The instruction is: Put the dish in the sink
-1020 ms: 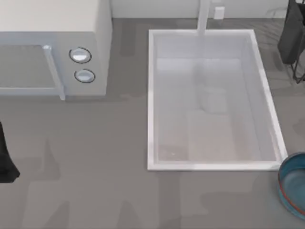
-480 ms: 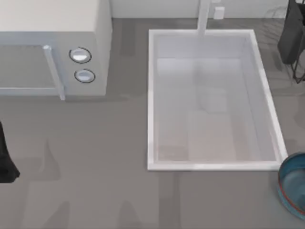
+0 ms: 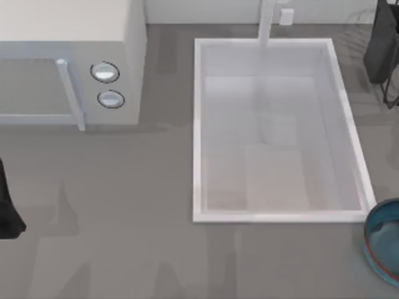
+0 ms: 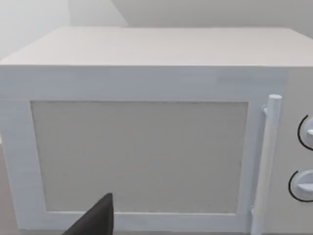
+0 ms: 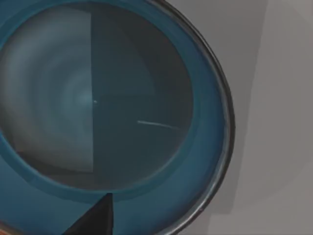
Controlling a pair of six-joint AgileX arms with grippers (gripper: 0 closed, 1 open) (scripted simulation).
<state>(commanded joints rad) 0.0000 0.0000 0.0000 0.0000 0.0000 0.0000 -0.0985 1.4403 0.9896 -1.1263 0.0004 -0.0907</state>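
The dish (image 3: pixel 384 249) sat at the lower right edge of the top view, cut off by the frame, on the grey table (image 3: pixel 124 218) just beside the near right corner of the sink (image 3: pixel 197 124) and outside its rim. From the right wrist view the dish (image 5: pixel 205 137) was seen from straight above — a deep round bowl with a broad teal wall, a dark inside and a thin rim. It looked rigid and glossy, so probably slippery and likely to chip if dropped, though hardly heavy. The sensible hold would be on the rim, one finger inside the wall and one outside, since the round body offers nothing else to pinch. A dark fingertip (image 5: pixel 95 218) of the right gripper showed at the lower edge of that view over the bowl's wall; whether that claw was open or closed I cannot tell. A dark object with wire parts stood at the upper right of the top view. The left arm (image 3: pixel 7 205) was parked at the left edge, its wrist camera facing the white microwave (image 4: pixel 146 147), with one fingertip (image 4: pixel 98 220) in sight — its claw's state I cannot tell either.
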